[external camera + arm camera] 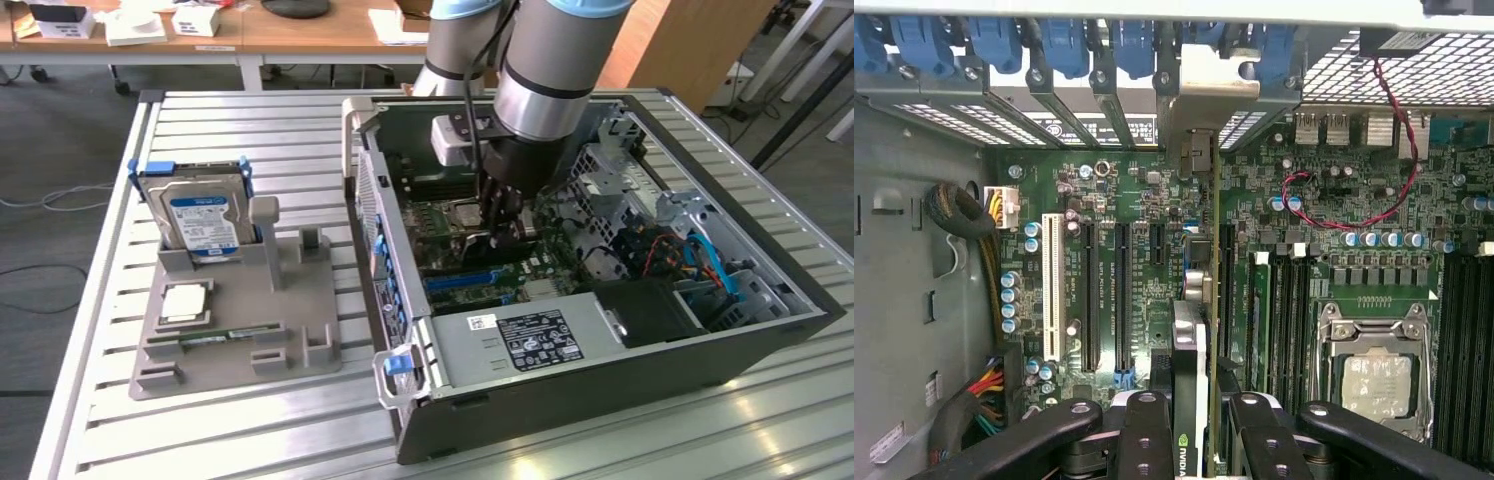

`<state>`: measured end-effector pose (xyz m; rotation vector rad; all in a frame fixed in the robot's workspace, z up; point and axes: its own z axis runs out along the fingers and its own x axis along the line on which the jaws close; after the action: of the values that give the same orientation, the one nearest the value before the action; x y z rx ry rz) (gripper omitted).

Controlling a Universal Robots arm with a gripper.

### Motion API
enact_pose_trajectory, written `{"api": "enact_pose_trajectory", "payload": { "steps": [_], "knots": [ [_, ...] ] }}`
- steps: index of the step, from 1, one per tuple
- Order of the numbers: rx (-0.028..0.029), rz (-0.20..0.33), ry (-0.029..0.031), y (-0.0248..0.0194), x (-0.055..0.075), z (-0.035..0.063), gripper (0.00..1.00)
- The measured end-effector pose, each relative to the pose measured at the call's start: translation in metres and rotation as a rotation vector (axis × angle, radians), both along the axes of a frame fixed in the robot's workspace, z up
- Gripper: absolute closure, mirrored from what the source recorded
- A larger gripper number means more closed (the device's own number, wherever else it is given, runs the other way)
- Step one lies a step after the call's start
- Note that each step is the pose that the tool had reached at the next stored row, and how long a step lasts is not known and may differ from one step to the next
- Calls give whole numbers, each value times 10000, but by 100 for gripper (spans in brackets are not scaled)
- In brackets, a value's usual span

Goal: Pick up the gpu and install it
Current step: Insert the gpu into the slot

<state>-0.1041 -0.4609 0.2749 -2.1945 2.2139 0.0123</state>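
One gpu point(1195, 345) held between two fingers point(1145, 440), over one motherboard point(1124, 195).

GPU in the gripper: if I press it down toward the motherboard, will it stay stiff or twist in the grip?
The gpu looks like a rigid board, so probably stiff rather than floppy. Gripped edge-on by the gripper, this thin card could tilt sideways under an off-centre push. Its metal bracket probably makes that end heavier.
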Motion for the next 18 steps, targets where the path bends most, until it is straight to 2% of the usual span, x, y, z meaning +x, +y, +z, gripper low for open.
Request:
{"api": "enact_pose_trajectory", "payload": {
  "steps": [18],
  "knots": [
    [0,1,0,12,-25,-8,73]
  ]
}}
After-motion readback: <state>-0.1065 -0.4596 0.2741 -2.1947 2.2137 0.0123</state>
